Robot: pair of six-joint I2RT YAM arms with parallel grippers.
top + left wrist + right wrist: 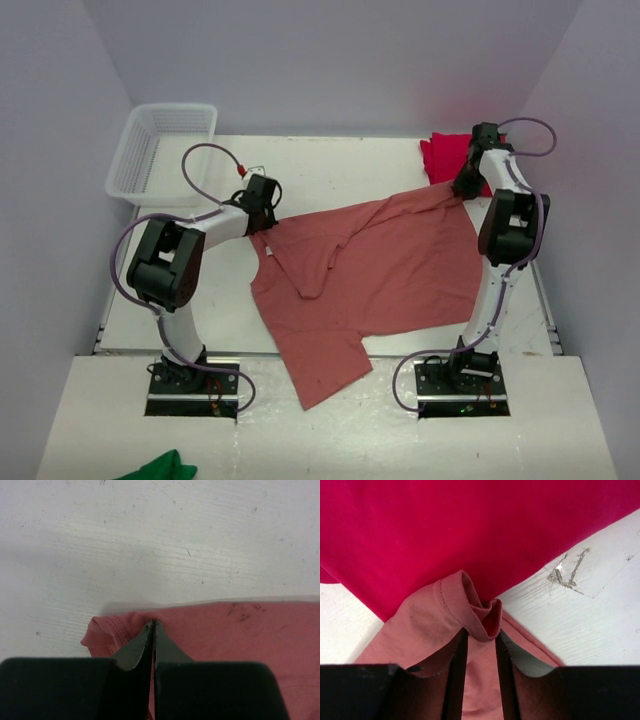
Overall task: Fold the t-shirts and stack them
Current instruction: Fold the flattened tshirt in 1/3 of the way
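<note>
Evidently left fingers (135, 652) and right fingers (456, 680) are pinching edges of the salmon t-shirt (380, 270), stretching it between them for folding.

The salmon t-shirt (370, 270) is soft, matt cotton knit, creased, with a stitched hem and a few dark specks. The crimson t-shirt (452, 157) is the same matt cloth, and lies smoother. The bench (150, 540) is white-painted wood with the grain showing, scuffed, with one chipped patch that looks rough. The basket (160, 150) is white plastic mesh with a slight sheen. The left pincer (153, 626) and right pincer (480, 636) have matt black fingers, seemingly plastic. The cables (192, 165) have smooth lilac sheathing, and the green cloth (165, 467) is matt
</note>
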